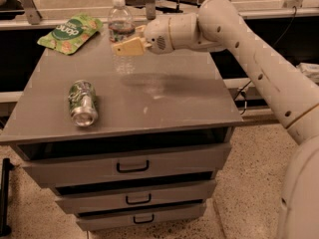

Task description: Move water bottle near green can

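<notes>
Clear plastic water bottle [120, 24] hangs upright over the table's [199, 103] far middle, pinched around its waist by the gripper [123, 48], presumably so it carries steadily toward the green can [82, 102] lying near-left.

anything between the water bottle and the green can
Nothing visible. The gripper holds the water bottle near the far edge; only bare tabletop separates it from the green can. The snack bag lies aside.
</notes>
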`<action>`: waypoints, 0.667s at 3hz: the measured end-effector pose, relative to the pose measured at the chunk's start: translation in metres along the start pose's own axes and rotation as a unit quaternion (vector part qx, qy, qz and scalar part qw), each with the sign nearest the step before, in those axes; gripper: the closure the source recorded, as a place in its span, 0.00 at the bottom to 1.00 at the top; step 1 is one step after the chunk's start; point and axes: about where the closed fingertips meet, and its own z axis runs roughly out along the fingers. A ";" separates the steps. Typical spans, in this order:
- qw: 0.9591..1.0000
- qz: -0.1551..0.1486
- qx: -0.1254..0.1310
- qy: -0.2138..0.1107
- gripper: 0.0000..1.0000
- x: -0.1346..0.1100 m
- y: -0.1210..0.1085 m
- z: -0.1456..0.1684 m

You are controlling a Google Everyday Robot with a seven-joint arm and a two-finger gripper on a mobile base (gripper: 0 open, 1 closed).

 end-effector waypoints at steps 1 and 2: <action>0.997 0.013 -0.070 -0.018 1.00 -0.002 0.059 0.032; 0.995 0.015 -0.096 -0.028 1.00 -0.005 0.079 0.044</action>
